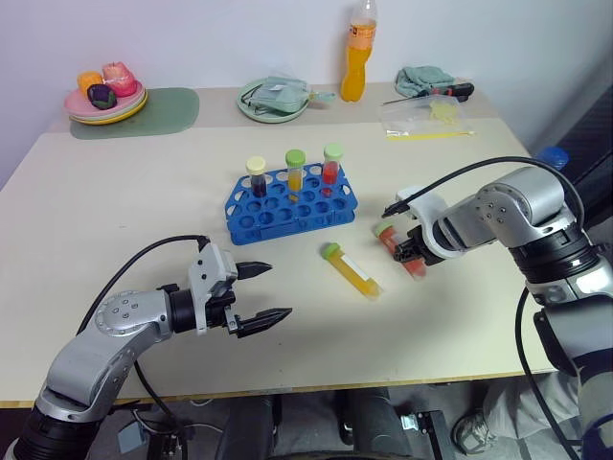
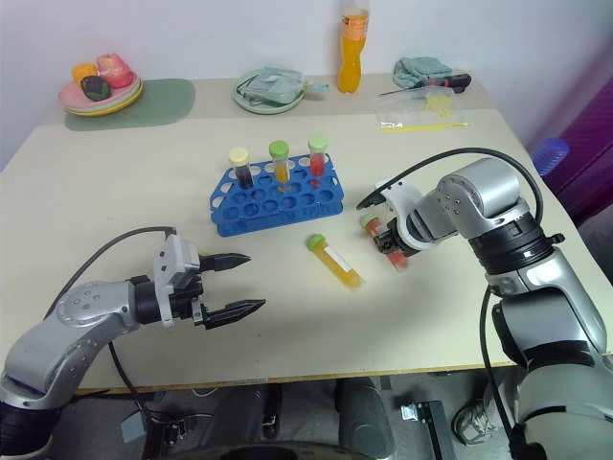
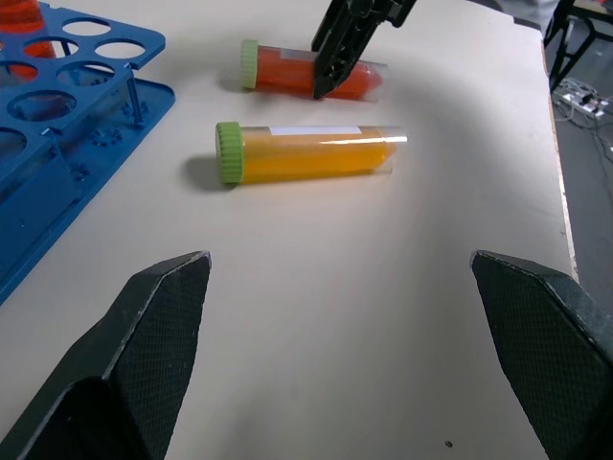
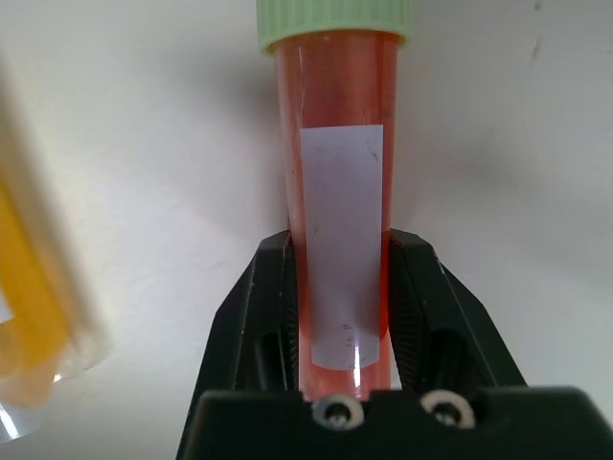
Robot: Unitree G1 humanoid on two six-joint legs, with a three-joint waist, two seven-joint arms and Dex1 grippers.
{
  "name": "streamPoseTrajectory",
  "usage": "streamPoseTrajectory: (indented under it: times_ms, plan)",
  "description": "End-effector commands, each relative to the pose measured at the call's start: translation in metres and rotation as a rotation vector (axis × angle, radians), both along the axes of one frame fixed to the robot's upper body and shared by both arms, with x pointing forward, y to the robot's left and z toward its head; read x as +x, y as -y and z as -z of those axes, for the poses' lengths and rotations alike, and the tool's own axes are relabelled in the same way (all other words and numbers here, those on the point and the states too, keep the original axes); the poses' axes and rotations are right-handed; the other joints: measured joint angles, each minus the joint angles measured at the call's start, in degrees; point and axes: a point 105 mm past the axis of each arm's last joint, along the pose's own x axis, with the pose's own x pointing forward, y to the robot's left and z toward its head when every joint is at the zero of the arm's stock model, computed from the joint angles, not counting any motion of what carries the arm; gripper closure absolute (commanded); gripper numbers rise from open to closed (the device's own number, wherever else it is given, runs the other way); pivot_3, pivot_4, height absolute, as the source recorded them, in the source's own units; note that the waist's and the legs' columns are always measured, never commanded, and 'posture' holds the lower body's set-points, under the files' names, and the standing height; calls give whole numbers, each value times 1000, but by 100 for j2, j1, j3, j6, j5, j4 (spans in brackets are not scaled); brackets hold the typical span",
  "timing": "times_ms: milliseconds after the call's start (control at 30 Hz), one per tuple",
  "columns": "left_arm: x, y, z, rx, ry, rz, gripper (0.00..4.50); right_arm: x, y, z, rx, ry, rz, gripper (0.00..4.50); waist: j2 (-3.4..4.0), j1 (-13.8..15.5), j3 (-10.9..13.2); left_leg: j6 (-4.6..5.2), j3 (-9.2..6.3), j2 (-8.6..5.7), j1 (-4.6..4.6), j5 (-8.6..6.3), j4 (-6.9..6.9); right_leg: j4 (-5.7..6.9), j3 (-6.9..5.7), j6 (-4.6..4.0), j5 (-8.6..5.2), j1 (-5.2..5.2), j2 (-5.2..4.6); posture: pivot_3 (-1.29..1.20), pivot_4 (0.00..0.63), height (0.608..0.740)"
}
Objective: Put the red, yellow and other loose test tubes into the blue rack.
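Test tubes: I count 3 standing in the blue rack [image 1: 292, 206]; my right gripper [image 1: 410, 251] clamps the red tube [image 4: 340, 240], seemingly still on the table, yellow tube [image 1: 352, 272] lies loose, left gripper [image 1: 261, 293] wide.

Table [image 1: 115, 287]: smooth, matt, pale laminate-like top. Rack [image 1: 292, 201]: glossy blue plastic. Red tube [image 4: 340, 220]: clear glossy plastic, matt white paper label, ribbed green plastic cap. Yellow tube [image 3: 306, 153]: the same clear plastic. Gripper fingers [image 3: 153, 316]: matt black, finely textured.
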Motion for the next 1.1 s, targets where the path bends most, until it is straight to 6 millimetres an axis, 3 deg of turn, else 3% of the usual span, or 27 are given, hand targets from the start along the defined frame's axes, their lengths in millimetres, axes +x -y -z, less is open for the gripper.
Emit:
streamPoseTrajectory:
  times_ms: [33, 100, 200, 300, 367, 533, 733, 1100]
  plan:
    - [-1, 2, -6, -5, 41, 10, 0, 4, -10, -29, 35, 101, -45, 3727, 0, 2, 0, 0, 0, 0, 0, 0, 0, 0, 0, 0, 0, 0, 0, 0, 150, 740]
    - [3, -5, -5, -7, 46, -38, 0, 10, -35, -58, 148, 379, -169, 3727, 3, 5, 2, 0, -1, 1, -1, 0, 0, 0, 0, 1, 1, -1, 0, 0, 150, 740]
    - [11, -17, -3, -14, 56, -127, 0, 1, -66, -107, 347, 843, -343, 3727, 1, 11, 1, 7, -2, 2, -4, -4, -4, -3, -2, 12, 2, -4, 3, 0, 150, 740]
    - [15, -21, -1, -27, 59, -177, 0, -6, -77, -118, 503, 1068, -317, 3727, -6, 6, -3, 7, 0, 2, -4, -4, -6, -2, -2, 16, 0, -6, 4, 0, 150, 740]
    - [17, -22, -1, -41, 57, -195, 0, -4, -79, -117, 583, 1151, -229, 3727, -8, 2, -4, 7, -3, 5, 1, -4, -4, 0, -3, 15, 1, 0, 7, 0, 150, 740]
    - [21, -16, -1, -60, 54, -199, 0, 12, -91, -100, 523, 1313, -130, 3727, -7, 12, -4, 0, -1, 4, 2, 0, 5, 7, 1, 12, 2, -1, 1, 0, 150, 740]
    - [26, -14, -11, -91, 91, -183, 0, 25, -97, -70, 576, 1311, -47, 3727, -4, -7, -3, 0, -1, -1, 3, 0, 0, 7, 1, 12, 2, -1, 2, 0, 150, 740]
    - [24, -12, -16, -109, 103, -183, 0, 37, -97, -47, 605, 1255, 2, 3727, -3, -10, -2, 0, -3, 2, 4, 0, -1, 8, 1, 11, 2, -1, 2, 0, 150, 740]
